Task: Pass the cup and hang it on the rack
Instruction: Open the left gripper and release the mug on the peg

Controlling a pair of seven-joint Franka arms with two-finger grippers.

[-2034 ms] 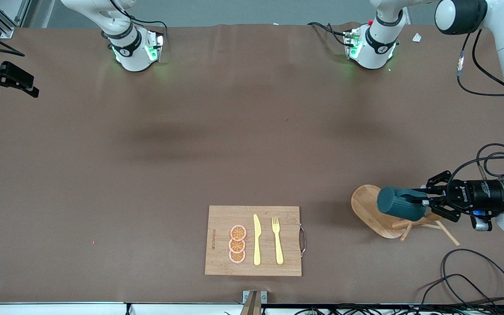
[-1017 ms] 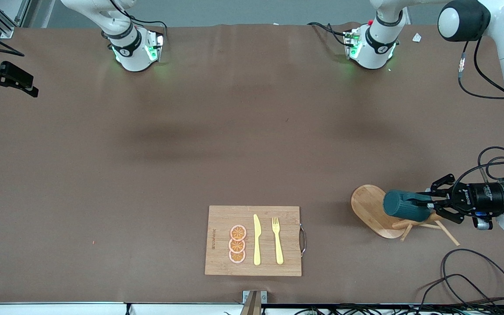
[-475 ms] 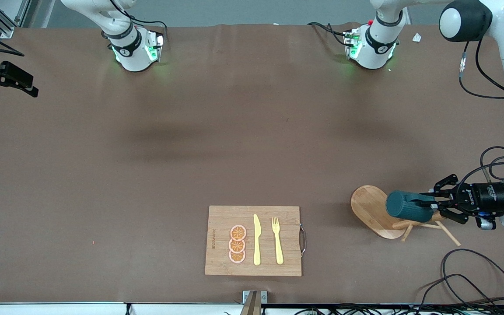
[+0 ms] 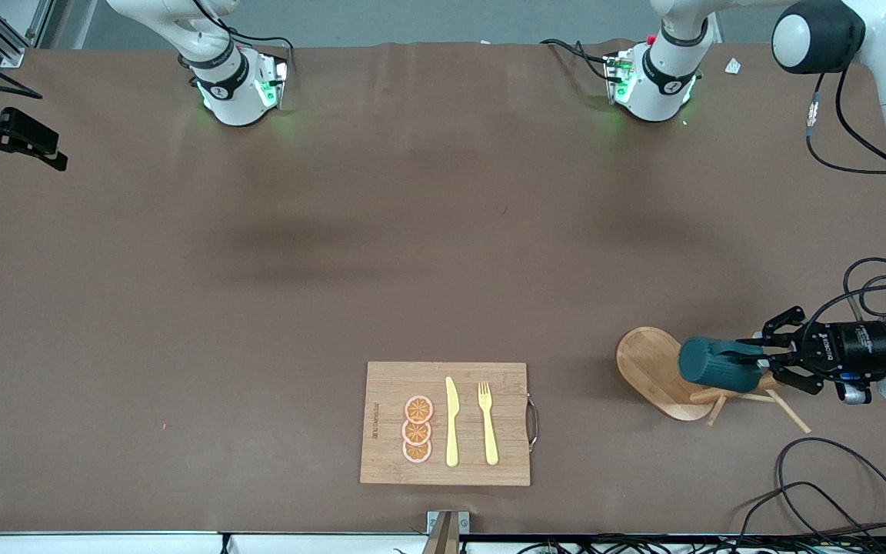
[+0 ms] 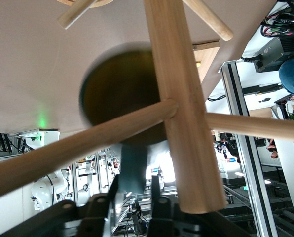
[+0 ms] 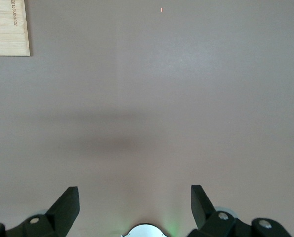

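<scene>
The dark teal cup (image 4: pixel 716 363) lies on its side up on the wooden rack (image 4: pixel 647 362), among the pegs near the top of the post. My left gripper (image 4: pixel 754 360) is level with it, its jaws on either side of the cup's handle. In the left wrist view the handle (image 5: pixel 132 163) runs between the fingers (image 5: pixel 154 190) of the left gripper (image 5: pixel 133 192), with a thin bright gap on one side. The rack's post (image 5: pixel 181 98) and a peg (image 5: pixel 88 143) cross in front of the cup's body (image 5: pixel 117 98). My right gripper (image 6: pixel 134 197) waits open over bare table at the right arm's end.
A bamboo cutting board (image 4: pixel 389 385) with orange slices, a yellow knife and a fork lies near the front edge; its corner (image 6: pixel 9 27) shows in the right wrist view. Loose black cables (image 4: pixel 835 477) coil on the table near the rack.
The left gripper has carried the cup a little down and toward the left arm's end, onto the rack's pegs. Its jaws have loosened slightly on the handle. The right arm has not moved.
</scene>
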